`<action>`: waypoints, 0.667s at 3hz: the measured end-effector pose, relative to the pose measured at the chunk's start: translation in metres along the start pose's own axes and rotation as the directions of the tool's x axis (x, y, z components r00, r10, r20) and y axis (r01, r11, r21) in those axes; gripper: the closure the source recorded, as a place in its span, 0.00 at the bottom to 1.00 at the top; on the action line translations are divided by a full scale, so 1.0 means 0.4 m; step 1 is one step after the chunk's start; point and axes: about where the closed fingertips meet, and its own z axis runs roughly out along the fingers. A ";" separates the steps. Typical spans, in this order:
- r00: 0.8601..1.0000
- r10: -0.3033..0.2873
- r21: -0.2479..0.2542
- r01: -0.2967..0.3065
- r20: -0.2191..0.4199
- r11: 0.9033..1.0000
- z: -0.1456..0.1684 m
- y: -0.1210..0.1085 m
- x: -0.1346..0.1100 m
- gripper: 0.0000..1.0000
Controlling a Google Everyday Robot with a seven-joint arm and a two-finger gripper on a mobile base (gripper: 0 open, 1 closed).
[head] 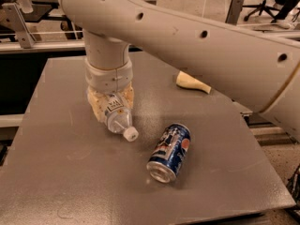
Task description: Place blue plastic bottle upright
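Cream-padded gripper (pixel 111 110) stands at ten o'clock on the table (pixel 56 172), clamped on the blue plastic bottle (pixel 119 121), which lies on its side with its cap toward four o'clock. Holding it by the body probably allows tipping it upright, clear of the soda can (pixel 169 152).

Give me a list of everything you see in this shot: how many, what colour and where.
blue plastic bottle: one, clear with white cap, tilted, left-centre of table
soda can: one, blue, on its side, right of the bottle, not touching it
unidentified object: one, pale yellow, far side of table
table: one, grey
office chair: one, dark, background top right
arm: one, off-white, reaching in from the right
gripper: one, cream fingers shut on the bottle's body
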 end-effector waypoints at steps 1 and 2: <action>0.982 0.171 0.110 -0.179 0.075 0.978 -0.051 -0.024 0.022 1.00; 0.925 0.346 0.261 -0.377 0.159 0.889 -0.131 -0.055 0.073 1.00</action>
